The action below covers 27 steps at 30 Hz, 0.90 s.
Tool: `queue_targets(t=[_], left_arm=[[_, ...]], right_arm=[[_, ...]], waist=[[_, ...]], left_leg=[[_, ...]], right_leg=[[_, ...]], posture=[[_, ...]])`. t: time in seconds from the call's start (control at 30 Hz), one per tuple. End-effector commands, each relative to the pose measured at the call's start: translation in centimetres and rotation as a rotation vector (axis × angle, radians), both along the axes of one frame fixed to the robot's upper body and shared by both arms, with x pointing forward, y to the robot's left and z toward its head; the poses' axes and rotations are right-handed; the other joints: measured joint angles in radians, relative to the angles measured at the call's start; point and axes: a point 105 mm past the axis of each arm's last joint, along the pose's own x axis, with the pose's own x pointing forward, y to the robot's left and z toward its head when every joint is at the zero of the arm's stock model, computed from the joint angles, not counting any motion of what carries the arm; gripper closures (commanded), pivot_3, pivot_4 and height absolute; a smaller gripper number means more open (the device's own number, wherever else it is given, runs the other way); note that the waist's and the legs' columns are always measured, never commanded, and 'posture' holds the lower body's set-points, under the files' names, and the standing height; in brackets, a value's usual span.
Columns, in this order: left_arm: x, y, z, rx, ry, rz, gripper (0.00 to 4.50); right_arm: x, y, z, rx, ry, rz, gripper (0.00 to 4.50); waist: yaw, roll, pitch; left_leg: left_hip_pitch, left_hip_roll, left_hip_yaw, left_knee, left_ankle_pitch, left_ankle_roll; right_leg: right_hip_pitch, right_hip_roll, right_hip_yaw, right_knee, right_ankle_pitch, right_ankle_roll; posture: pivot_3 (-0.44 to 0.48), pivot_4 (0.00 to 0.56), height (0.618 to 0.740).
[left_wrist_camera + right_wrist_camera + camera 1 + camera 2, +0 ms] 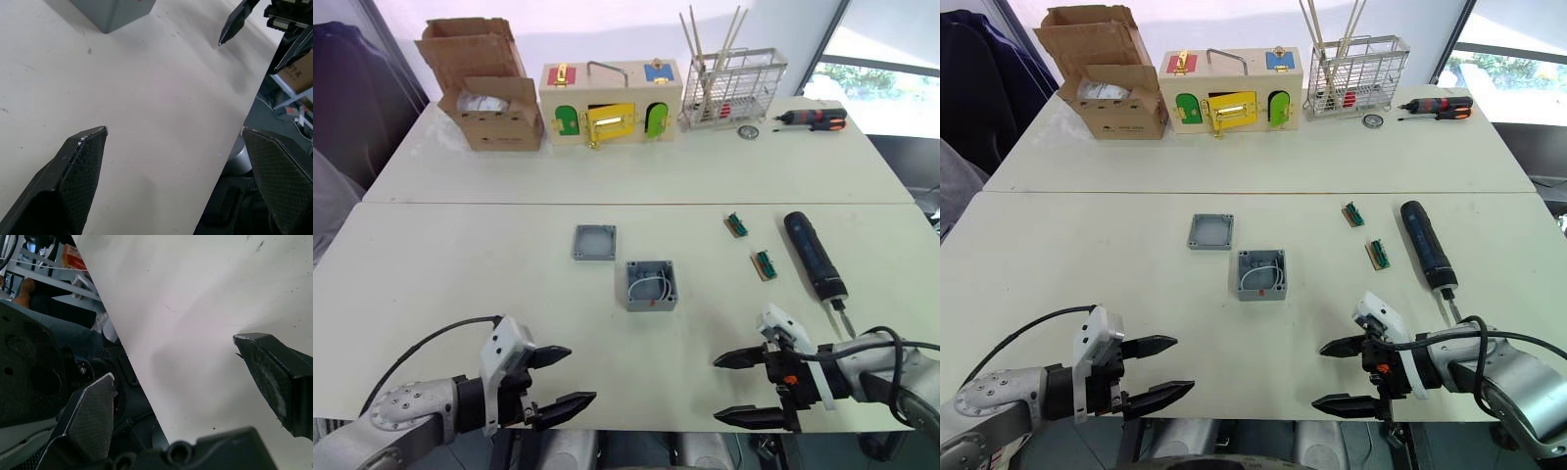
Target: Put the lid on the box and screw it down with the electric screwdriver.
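Centrally on the near white table (489, 284) sits the box (651, 285), open side up, with white wires coiled inside and a small red mark on its near wall. Take the box as the landmark. The lid (594, 242) lies flat just beyond it and a little to its left, near but not touching. To the right of the box lie two small green-and-tan connector pieces (763, 264), one farther back than the other, and beyond those, farther right, the electric screwdriver (814, 255) lies on its side, well apart from the box, its thin metal bit pointing toward the near edge.

Nearer than the box, at the table's front edge, the left gripper (560, 380) hovers to the left with its black fingers spread wide and nothing between them. The right gripper (736, 389) hovers to the right at the same edge, jaws likewise wide apart and empty, its fingers pointing toward the left one. Bare tabletop lies between both grippers and the box.

Far behind the box, on a second table, stand a cardboard box (489, 98), a wooden latch box (610, 101) with coloured doors, a wire basket (732, 90) holding sticks, and a red-and-black screwdriver (813, 119).
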Motion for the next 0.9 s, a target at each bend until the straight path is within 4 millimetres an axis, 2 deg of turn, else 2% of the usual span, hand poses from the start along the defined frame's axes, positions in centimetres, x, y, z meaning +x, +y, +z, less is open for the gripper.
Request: queue_targets(t=[0.03,0.5,0.63,0.77,0.83,0.9], left_arm=[[0.1,0.0,0.5,-0.006,-0.029,-0.004,0.0],[0.2,0.2,0.3,0.005,-0.034,-0.003,0.0],[1.3,1.4,0.4,0.049,-0.047,0.025,0.0],[3.7,3.9,2.0,0.141,-0.083,0.071,0.0],[5.3,4.6,3.9,0.191,-0.127,0.048,0.0],[6.6,4.3,6.2,0.197,-0.191,-0.005,0.0]], right_arm=[[0.0,0.4,0.8,0.006,-0.027,0.032,0.01],[0.6,0.6,1.1,0.029,-0.057,0.018,0.01],[1.5,-0.2,0.5,-0.031,-0.083,-0.015,0.01],[2.1,-0.7,1.9,0.008,-0.068,-0.064,0.01],[2.7,-0.9,3.4,0.051,-0.072,-0.101,0.01],[3.3,-0.9,4.6,0.092,-0.088,-0.134,0.01]], waist=[[0.0,0.0,0.0],[0.0,0.0,0.0],[0.001,0.0,0.0],[0.001,0.0,0.0],[0.001,0.0,0.0],[0.002,-0.001,0.0]], left_leg=[[0.0,0.0,0.0,0.0,0.0,0.0],[0.0,0.0,0.0,0.0,0.0,0.0],[0.0,0.0,0.0,0.0,0.0,0.0],[0.0,0.0,-0.001,0.0,0.0,0.0],[0.0,0.0,-0.001,0.0,0.0,0.0],[0.0,0.0,-0.001,0.0,0.0,0.0]], right_leg=[[0.0,0.0,0.0,0.0,0.0,0.0],[0.0,0.0,0.0,0.0,0.0,0.0],[0.0,0.0,0.0,0.0,0.0,0.0],[0.0,0.0,-0.001,0.001,0.0,0.0],[-0.001,0.0,-0.001,0.001,0.0,0.0],[-0.001,0.0,-0.001,0.002,0.001,0.001]], posture=[[0.0,0.15,0.73],[0.0,0.15,0.73],[0.0,0.15,0.73],[0.0,0.15,0.73],[0.0,0.15,0.73],[0.0,0.15,0.73]])
